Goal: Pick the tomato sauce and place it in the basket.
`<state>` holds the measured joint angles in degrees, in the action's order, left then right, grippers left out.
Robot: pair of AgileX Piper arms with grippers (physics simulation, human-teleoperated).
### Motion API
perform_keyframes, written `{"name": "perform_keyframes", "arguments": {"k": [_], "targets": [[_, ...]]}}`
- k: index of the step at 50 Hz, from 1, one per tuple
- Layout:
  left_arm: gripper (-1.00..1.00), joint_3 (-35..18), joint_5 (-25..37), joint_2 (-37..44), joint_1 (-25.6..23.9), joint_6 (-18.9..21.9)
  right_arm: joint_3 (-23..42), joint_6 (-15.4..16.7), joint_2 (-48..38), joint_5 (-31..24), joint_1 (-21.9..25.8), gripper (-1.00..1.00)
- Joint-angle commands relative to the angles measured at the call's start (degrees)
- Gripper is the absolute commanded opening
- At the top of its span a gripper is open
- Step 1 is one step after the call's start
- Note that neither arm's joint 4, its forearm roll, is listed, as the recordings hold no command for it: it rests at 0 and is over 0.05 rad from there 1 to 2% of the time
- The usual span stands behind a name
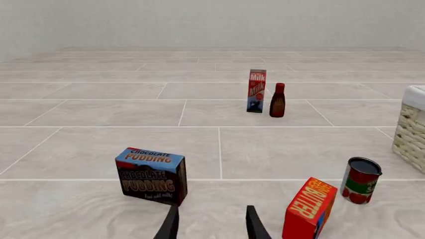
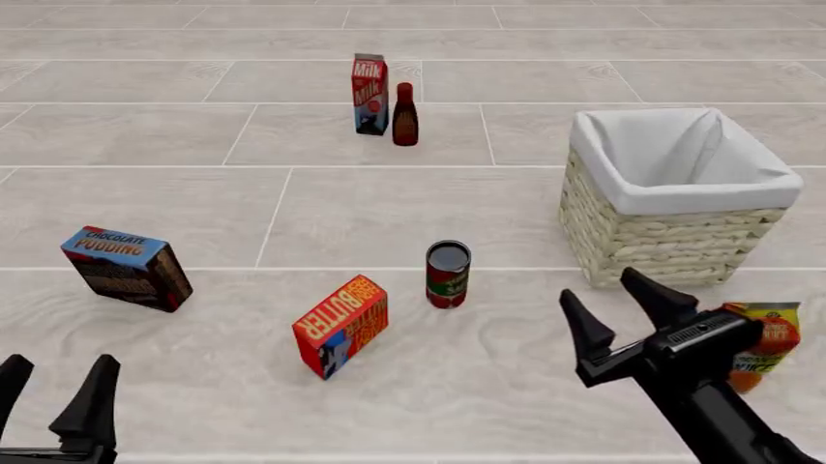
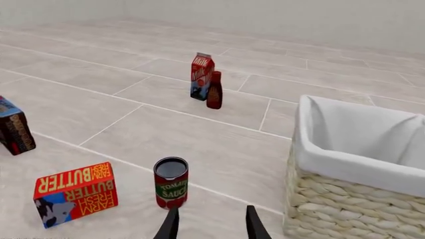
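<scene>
The can [image 2: 448, 275] stands between the butter box [image 2: 342, 325] and the basket [image 2: 671, 242]. Both claws, left [image 2: 54, 394] and right [image 2: 617, 307], are spread wide, holding nothing.

Tomato sauce can [image 2: 448, 275]: dark metal top with a dull sheen, smooth printed paper-look label; basket [image 2: 675, 235]: rough woven beige wicker, matt white cloth lining folded soft over the rim. Butter box [image 2: 340, 325], pudding box [image 2: 127, 268] and milk carton [image 2: 370, 94] all read as smooth printed cardboard, the dark red bottle [image 2: 405, 115] as glossy plastic or glass, can't tell which. Floor [image 2: 362, 213] is pale matt tile with faint marbling and thin grout lines; both grippers' fingers [image 2: 593, 333] are matt black, hard-looking.
</scene>
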<state>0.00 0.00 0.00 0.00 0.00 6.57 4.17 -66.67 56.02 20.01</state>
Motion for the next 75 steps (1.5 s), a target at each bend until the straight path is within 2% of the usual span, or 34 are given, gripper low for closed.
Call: {"name": "perform_keyframes", "arguments": {"k": [1,31,75], "targets": [[1.00,0.00,0.00,0.00,0.00,0.00,0.85,0.64,-2.53,1.26,0.85,1.00],[1.00,0.00,0.00,0.00,0.00,0.00,3.11,0.79,-8.06,3.00,6.74,1.00],[1.00,0.00,0.00,0.00,0.00,0.00,8.41,2.21,-21.95,8.78,7.03,1.00]]}}
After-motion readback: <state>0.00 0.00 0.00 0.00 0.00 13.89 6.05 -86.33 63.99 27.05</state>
